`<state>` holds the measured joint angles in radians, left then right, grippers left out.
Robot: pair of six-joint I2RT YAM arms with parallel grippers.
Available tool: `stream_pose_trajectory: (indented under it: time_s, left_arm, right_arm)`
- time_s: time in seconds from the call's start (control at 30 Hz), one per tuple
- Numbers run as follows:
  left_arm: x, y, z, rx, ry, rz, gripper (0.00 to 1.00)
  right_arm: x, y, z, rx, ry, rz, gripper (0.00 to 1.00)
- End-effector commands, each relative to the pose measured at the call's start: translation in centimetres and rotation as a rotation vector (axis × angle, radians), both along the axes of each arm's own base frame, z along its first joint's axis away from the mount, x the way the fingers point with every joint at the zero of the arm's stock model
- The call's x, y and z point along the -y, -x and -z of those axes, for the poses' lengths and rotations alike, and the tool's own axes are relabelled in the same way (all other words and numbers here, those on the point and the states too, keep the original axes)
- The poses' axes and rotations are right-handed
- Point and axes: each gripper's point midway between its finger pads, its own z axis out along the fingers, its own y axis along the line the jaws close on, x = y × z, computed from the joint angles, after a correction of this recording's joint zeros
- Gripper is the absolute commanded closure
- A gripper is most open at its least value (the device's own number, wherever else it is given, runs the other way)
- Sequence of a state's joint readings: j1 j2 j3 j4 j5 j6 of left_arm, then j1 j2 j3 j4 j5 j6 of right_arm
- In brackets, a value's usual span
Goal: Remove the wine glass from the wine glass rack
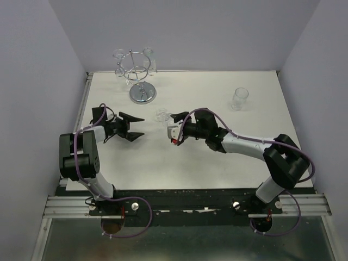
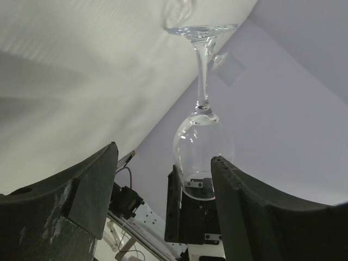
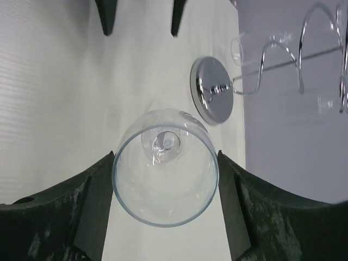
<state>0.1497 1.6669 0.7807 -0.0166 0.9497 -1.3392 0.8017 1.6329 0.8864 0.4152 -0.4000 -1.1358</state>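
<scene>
wine glass: off the wine glass rack. it is tipped well over, rim to the front and foot to the back, above the table, in front of the rack's round base and a little to its right, near it but apart. you cannot tell whether the foot rests on the table or hangs just over it.

right gripper: your arm reaches in from the right. the fingers are closed to the width of the bowl, one against each side near the rim. no gap shows in the right wrist view, so the grip reads as holding the glass.

left gripper: spread wide with nothing in it. it points at the glass from the left, near it but apart. in the left wrist view the glass stands beyond the fingertips, not between them.

other items: hanging glasses sit at the rack's top ring by the back wall. a tumbler stands alone on the far right of the table, well apart from both grippers.
</scene>
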Motion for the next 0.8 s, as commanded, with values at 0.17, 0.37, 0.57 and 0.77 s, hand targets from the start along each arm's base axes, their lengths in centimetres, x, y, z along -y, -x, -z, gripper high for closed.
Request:
stream_pose_trajectory:
  time_s: [0.17,0.37,0.57,0.77]
  left_arm:
    - [-4.3,-1.1,1.3,0.08,-0.139,-0.091,0.23]
    - [-5.8,-2.0,1.6,0.126,-0.213,-0.096,0.22]
    - [-6.4,-2.9,1.3,0.151,-0.243,-0.106,0.22]
    - [-7.3,-4.5,1.3,0.173,-0.295,-0.088,0.21]
  right_arm:
    - [6.4,-6.8,-5.2,-0.116,-0.09,0.377,0.42]
    - [10.8,-11.1,-5.3,-0.286,-0.125,0.576,0.48]
    - [15.0,-16.3,-6.3,-0.444,-0.19,0.76,0.48]
    - [18.9,-18.9,-6.4,-0.535,-0.247,0.891,0.48]
